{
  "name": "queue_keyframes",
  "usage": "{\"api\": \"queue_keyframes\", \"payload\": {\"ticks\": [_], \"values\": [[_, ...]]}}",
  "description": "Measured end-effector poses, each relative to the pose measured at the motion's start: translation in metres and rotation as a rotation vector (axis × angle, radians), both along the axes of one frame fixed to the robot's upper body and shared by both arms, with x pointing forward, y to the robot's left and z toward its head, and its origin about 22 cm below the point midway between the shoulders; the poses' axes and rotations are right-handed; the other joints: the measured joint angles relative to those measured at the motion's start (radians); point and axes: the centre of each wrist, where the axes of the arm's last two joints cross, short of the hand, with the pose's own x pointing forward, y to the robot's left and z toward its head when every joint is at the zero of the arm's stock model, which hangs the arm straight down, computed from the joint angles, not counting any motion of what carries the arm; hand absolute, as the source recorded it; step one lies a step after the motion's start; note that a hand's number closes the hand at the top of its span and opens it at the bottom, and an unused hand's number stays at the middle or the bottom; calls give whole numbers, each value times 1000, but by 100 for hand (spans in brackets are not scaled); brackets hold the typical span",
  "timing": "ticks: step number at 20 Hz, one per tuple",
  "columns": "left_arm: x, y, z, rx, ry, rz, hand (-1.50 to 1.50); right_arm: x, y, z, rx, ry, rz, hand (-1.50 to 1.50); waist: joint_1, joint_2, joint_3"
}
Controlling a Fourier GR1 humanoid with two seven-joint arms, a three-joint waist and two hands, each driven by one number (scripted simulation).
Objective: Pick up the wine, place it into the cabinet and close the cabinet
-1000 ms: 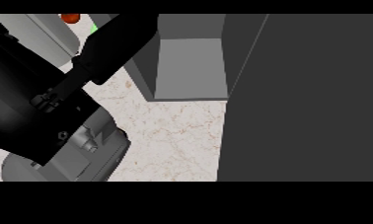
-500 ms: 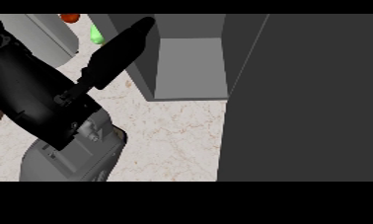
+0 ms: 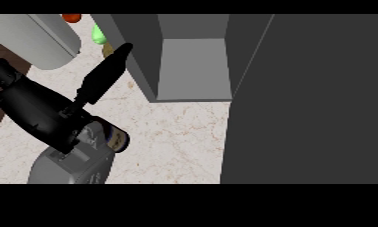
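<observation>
At the left, the wine [image 3: 103,78], a dark bottle, was held tilted above the marble counter [image 3: 177,136], neck aimed away from the open cabinet [image 3: 193,66]. The left hand [image 3: 44,113] was seen at the bottle's base, but whether its fingers were curled round the bottle could not be told. The dark cabinet door [image 3: 310,101] filled the right.

One grey forearm [image 3: 70,163], boxy and faceted, enters at lower left. It ends in a matte black hand [image 3: 44,113] with dark fingers.
</observation>
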Motion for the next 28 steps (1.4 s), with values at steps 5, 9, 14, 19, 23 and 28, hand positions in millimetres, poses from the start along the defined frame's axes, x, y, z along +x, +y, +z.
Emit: {"api": "queue_keyframes", "payload": {"ticks": [5, 9, 14, 19, 23, 28], "values": [[-13, 13, -31, -16, 25, 41, -150, -2, -7, -1, -26, -3, -5, -150, 4, -1, 0], [-26, 21, -55, -45, 40, 59, -150, -3, -11, -4, -32, 2, -7, -150, 6, -1, 0], [-44, 27, -79, -82, 55, 74, -150, -4, -14, -6, -42, 10, 5, -150, 9, -1, -1], [-56, 28, -105, -133, 81, 80, -150, -4, -16, -8, -34, 19, 17, -150, 9, 0, -1], [-66, 29, -122, -166, 109, 94, -150, -5, -16, -10, -25, 16, 27, -150, 10, 0, -1], [-74, 36, -146, -197, 134, 113, -150, -7, -17, -13, -17, 21, 37, -150, 8, 0, -1]]}}
